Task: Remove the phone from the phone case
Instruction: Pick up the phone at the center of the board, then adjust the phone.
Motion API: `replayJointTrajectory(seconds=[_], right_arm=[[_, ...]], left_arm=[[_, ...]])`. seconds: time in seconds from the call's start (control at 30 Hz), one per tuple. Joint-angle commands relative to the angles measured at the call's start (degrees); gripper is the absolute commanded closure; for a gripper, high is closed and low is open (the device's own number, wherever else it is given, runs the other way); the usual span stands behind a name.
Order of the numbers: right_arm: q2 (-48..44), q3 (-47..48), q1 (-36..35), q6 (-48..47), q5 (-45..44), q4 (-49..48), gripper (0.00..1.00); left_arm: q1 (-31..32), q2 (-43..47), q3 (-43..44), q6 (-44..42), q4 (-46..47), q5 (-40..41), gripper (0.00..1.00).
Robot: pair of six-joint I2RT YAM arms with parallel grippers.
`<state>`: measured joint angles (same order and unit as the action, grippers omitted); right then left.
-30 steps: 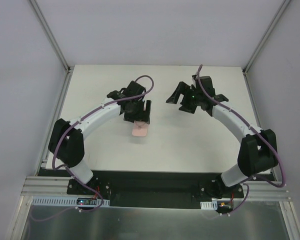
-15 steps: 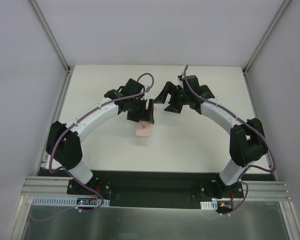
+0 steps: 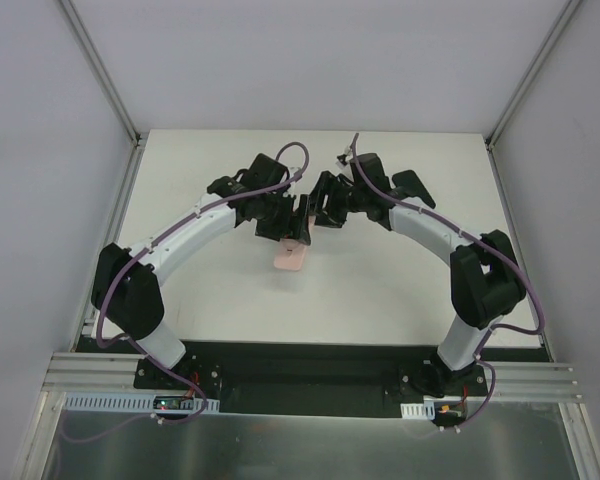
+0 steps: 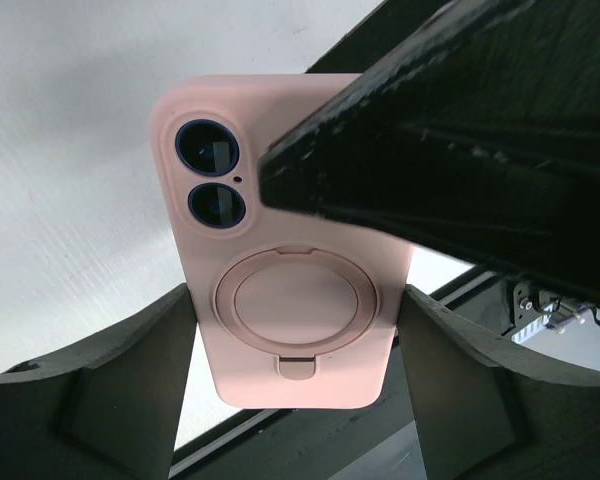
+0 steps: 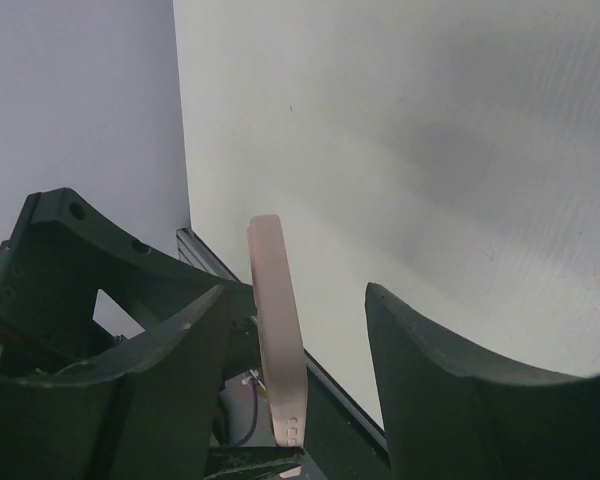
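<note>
The phone case [image 4: 285, 290] is held over the white table [image 3: 400, 270], just left of centre in the top view. Its back is turned to the left wrist camera. The phone [image 4: 208, 152] is seen only through the upper-left cutout. The case's long sides are clamped by the left gripper [image 3: 292, 228]. Its thin edge is straddled by the right gripper [image 5: 295, 295], whose jaws are parted, with a gap on one side.

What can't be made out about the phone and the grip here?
- The phone: only lenses show, left wrist; face away from every view.
- Upper corner of the phone case: left wrist, covered by a finger of the right gripper.
- Right gripper's contact with the case: right wrist, unclear.
- Top external: case small, partly under the left gripper.
</note>
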<state>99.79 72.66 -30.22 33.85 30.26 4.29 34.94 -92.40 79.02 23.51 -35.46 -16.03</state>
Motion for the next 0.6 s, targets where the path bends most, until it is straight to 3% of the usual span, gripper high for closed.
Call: replayJointTrajectory(seconds=[0.0, 0.2, 0.3, 0.5, 0.57], right_arm=[[-1.1, 0.2, -0.5, 0.3, 3.2, -3.5, 0.41], [-2.6, -1.7, -0.8, -0.7, 4.3, -3.7, 0.41], [-2.5, -1.4, -0.9, -0.9, 4.6, -3.6, 0.47], [-2.5, -1.3, -0.8, -1.2, 4.0, -3.7, 0.73], [-2.3, -1.1, -0.7, -1.1, 3.7, -3.6, 0.92]], left_arm=[[0.4, 1.6, 4.1, -1.6, 1.8, -1.6, 0.62], [0.4, -0.8, 5.9, -2.4, 1.7, -3.4, 0.62], [0.4, -1.2, 6.4, -2.8, 1.7, -3.9, 0.62], [0.4, -0.9, 6.0, -3.3, 1.7, -4.0, 0.61], [0.4, -0.7, 5.5, -3.3, 1.8, -4.0, 0.60]])
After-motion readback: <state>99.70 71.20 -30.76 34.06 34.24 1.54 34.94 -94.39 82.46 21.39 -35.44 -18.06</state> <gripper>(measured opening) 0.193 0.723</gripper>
